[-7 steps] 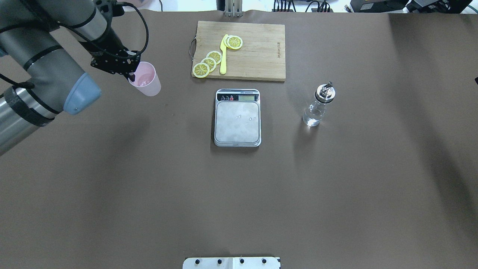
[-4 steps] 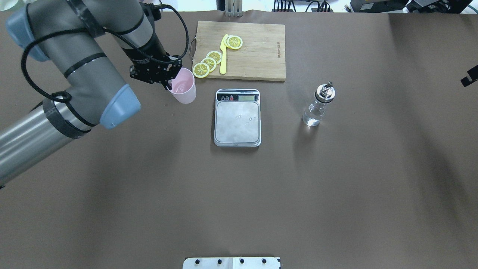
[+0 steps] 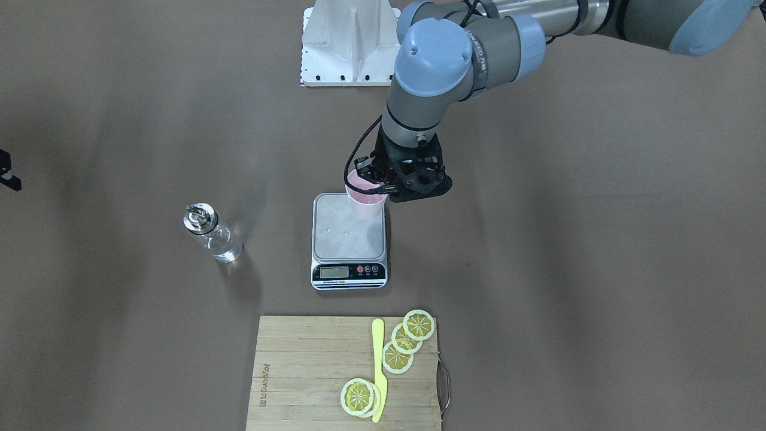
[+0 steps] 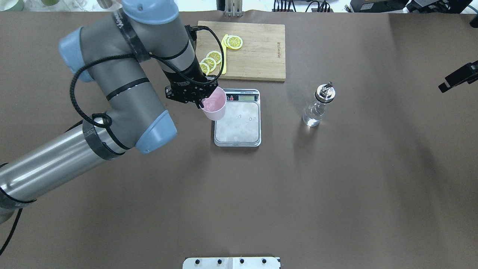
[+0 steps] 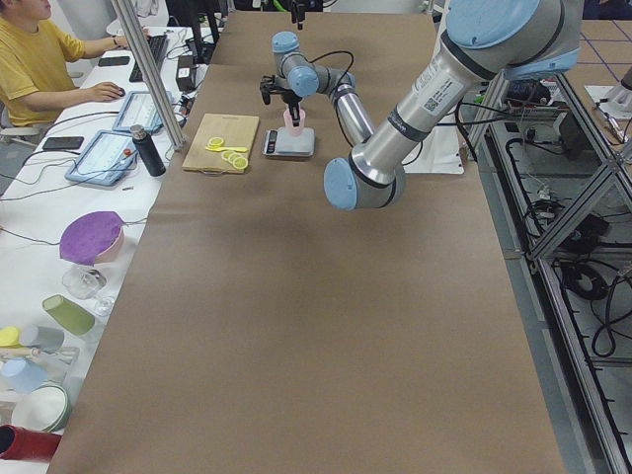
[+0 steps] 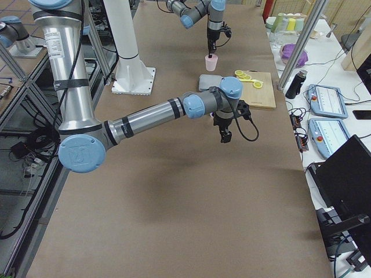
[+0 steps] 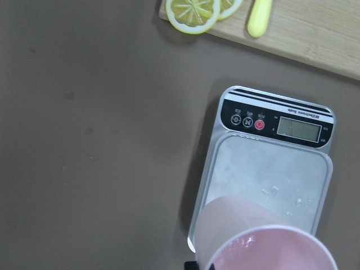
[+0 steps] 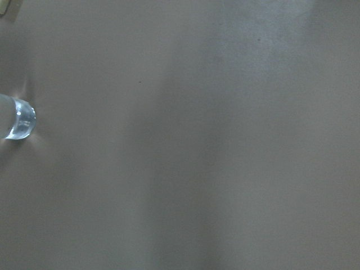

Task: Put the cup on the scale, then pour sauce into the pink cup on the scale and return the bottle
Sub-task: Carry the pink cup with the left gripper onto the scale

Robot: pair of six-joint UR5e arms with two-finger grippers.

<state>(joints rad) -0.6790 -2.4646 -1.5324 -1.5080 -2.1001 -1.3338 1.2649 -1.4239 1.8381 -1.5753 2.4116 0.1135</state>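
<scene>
Left gripper [image 4: 202,103] is recorded clamped on the rim of the small pale pink tapered cup [image 4: 214,105], which is held upright. Against the overhead pictures of a second ago, the cup is found shifted from the upper left of the frame, well apart from everything, to centre frame. It now overlaps the upper left corner of the flat rectangular steel-topped kitchen scale [image 4: 237,125]. In the left wrist view the cup [image 7: 264,242] is seen over the platform's edge, not its middle. In the side views it appears lifted clear of the platform, so placement is judged not yet done. A short further traverse and a descent are judged to be needed.

A second change is noted: the right gripper [image 4: 457,76] is now seen at the right edge of the overhead frame, further in than before. Whether its jaws are apart cannot be told.

The small clear glass bottle with a shiny metal cap [image 4: 318,106] is unmoved, right of the scale and apart from it, with clear liquid [image 4: 312,117] at its base. The bamboo cutting board [image 4: 257,56] lies above the scale in frame.
</scene>
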